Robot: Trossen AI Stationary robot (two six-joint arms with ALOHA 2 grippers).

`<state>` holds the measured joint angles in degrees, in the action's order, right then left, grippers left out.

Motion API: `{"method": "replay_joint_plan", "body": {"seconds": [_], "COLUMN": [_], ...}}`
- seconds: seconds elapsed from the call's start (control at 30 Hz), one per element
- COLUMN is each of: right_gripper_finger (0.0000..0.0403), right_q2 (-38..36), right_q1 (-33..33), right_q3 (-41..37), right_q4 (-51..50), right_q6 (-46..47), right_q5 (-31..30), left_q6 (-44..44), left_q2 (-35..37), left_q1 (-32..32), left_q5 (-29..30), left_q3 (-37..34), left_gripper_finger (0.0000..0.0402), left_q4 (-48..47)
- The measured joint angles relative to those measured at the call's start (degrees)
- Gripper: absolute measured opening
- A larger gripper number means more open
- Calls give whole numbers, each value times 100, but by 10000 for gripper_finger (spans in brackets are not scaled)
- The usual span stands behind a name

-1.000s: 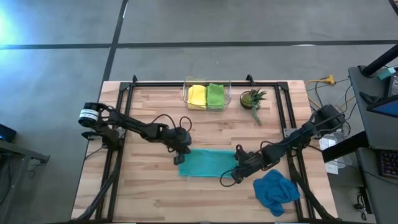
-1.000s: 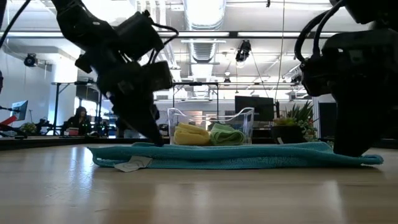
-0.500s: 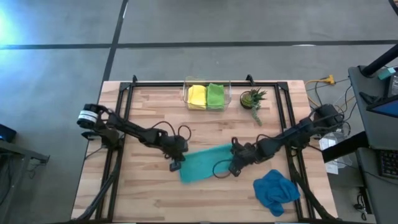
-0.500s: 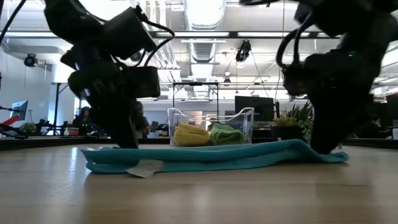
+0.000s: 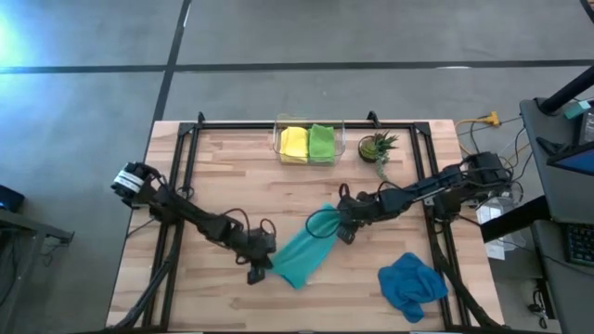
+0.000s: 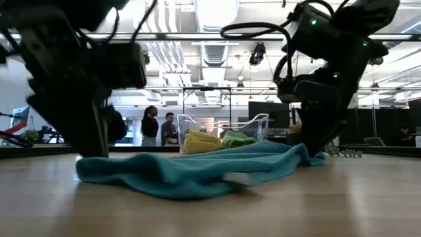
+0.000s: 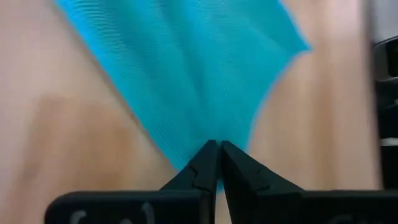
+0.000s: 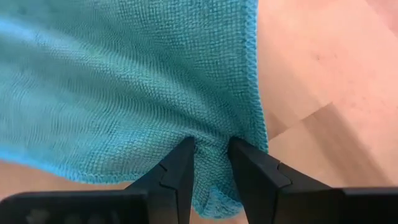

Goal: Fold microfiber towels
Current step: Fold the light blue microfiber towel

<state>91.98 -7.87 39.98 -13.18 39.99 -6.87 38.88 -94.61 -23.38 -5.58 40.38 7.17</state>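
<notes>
- Teal towel (image 5: 304, 254): lies at lower centre of the high view on the wooden surface (image 5: 223, 176), stretched on a diagonal from lower left to upper right. In the low view (image 6: 197, 172) it sags in rumpled folds between the two arms, with a small white tag along its near edge.
- Left gripper (image 5: 259, 268): at the lower-left end of the teal towel in the high view. Left wrist view shows its fingers (image 7: 202, 169) pressed together on the towel's corner.
- Right gripper (image 5: 342, 225): at the upper-right end of the teal towel, right of centre in the high view. Right wrist view shows its fingers (image 8: 180, 168) clamped on a pinch of the cloth near the hemmed edge, with fabric bunched in the narrow gap between them.
- Blue towel (image 5: 409, 284): crumpled heap at lower right of the high view, apart from the teal towel.
- Yellow towel (image 5: 294, 143) and lime green towel (image 5: 321, 142): folded, side by side in a clear bin (image 5: 276, 139) at upper centre, yellow on the left.
- Potted plant (image 5: 377, 148): just right of the bin in the high view.
- Two people (image 6: 158, 125): standing in the room behind, left of centre in the low view.
</notes>
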Motion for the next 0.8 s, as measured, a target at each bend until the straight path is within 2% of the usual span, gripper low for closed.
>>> {"method": "replay_joint_plan", "body": {"seconds": [0.1, 0.2, 0.43, 0.53, 0.67, 0.8], "right_gripper_finger": [102, 102, 102, 102, 102, 102], "right_q2": [-43, -194, -779, -988, -1223, -1290], "right_q1": [38, -6, -634, -1174, -2044, -2768], "right_q3": [124, 298, 359, 337, 316, 301], "right_q4": [-120, -165, -279, -419, -417, -492], "right_q6": [-337, -451, -47, 511, 1457, 2378], "right_q5": [96, 178, 222, -71, -854, -1436], "left_q6": [255, 237, -923, -1454, -1991, -2386], "left_q2": [3, 92, -5, -323, -985, -1650], "left_q1": [-41, -19, 627, 1202, 2044, 2542], "left_q5": [4, 223, 308, 144, -307, -524], "left_q3": [6, 162, 830, 1142, 1658, 2275], "left_gripper_finger": [6, 6, 1, 0, 0, 0], "left_q4": [441, 485, 566, 583, 533, 299]}}
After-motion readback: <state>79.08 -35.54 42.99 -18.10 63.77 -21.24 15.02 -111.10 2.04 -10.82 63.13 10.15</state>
